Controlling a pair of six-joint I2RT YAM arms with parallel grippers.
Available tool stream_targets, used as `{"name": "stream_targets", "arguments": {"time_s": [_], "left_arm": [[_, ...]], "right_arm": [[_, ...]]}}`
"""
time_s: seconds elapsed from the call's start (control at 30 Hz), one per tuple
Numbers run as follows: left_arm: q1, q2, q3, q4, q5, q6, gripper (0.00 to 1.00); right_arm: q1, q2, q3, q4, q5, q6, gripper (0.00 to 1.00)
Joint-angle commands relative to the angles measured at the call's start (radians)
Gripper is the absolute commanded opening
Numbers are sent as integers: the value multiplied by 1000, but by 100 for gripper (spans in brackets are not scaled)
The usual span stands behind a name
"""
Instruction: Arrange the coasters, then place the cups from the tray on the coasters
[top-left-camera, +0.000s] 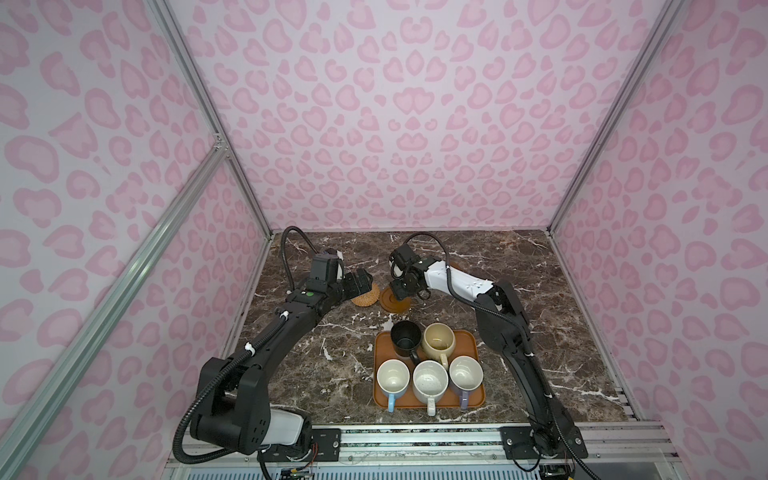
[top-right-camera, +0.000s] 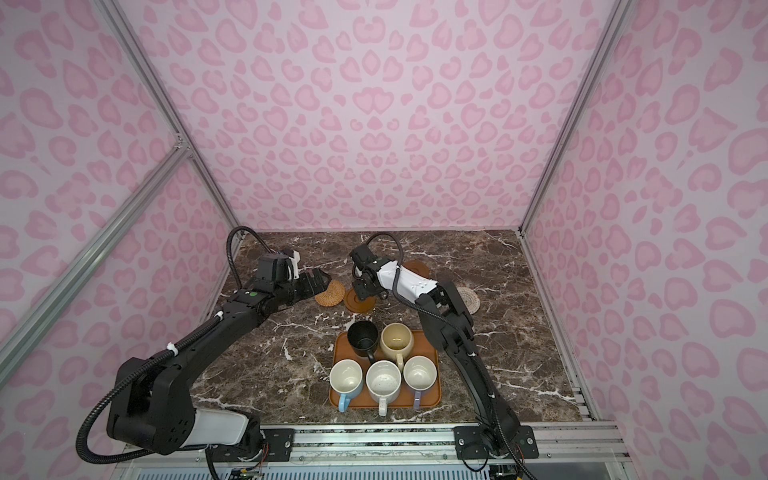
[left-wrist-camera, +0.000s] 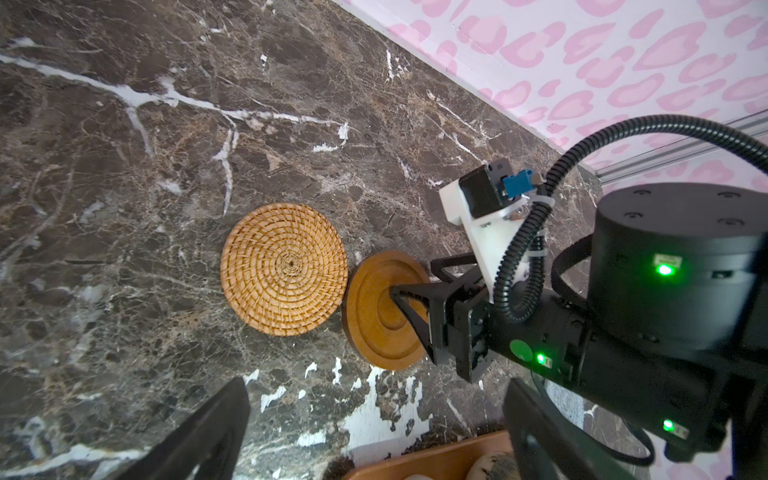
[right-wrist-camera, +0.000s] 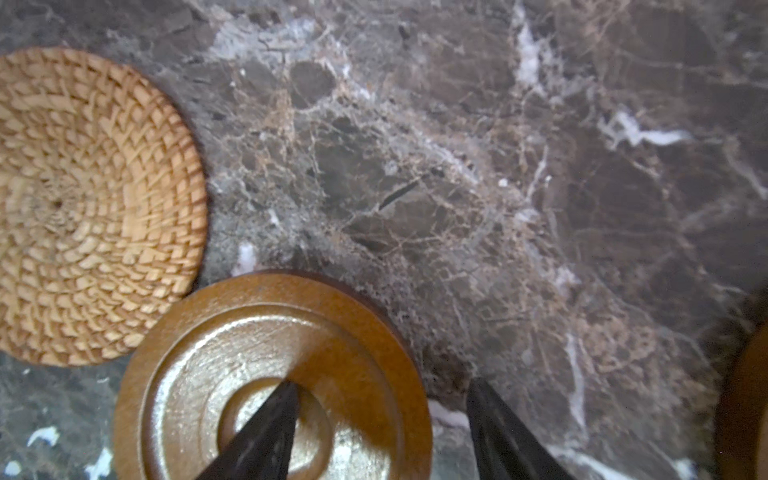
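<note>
A tan rattan coaster (top-left-camera: 368, 298) (left-wrist-camera: 284, 268) lies on the marble, touching a brown wooden coaster (top-left-camera: 395, 303) (right-wrist-camera: 208, 374). My right gripper (right-wrist-camera: 382, 382) (top-left-camera: 398, 291) is open and straddles the wooden coaster's rim. One finger is over its centre, the other outside its edge. My left gripper (left-wrist-camera: 374, 415) (top-left-camera: 361, 282) hovers wide open and empty beside the rattan coaster. A second wooden coaster (top-right-camera: 417, 267) and a beige knitted coaster (top-right-camera: 467, 300) lie behind the right arm. The orange-brown tray (top-left-camera: 380, 345) holds the black (top-left-camera: 405, 338), cream-yellow (top-left-camera: 438, 340), light blue (top-left-camera: 392, 376), speckled white (top-left-camera: 430, 380) and lavender (top-left-camera: 465, 374) cups.
Pink-patterned walls close the table on three sides, with aluminium posts at the corners. Both arm bases stand on the rail at the front edge. The right arm's forearm stretches over the table behind the tray.
</note>
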Motion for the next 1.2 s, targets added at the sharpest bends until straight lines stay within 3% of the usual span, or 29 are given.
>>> {"name": "stream_targets", "arguments": {"time_s": [0.0,0.5,1.17], "left_arm": [[1,1,-2,26,-3,4,97],[2,14,-8,36,5,-3,97],[0,8,-2,31,7,-4,97]], "right_arm": [[-13,48,31,-96,103,27,66],[-33,189,304,-206,108,54,65],[-12,100,198,-151,96,62,63]]}}
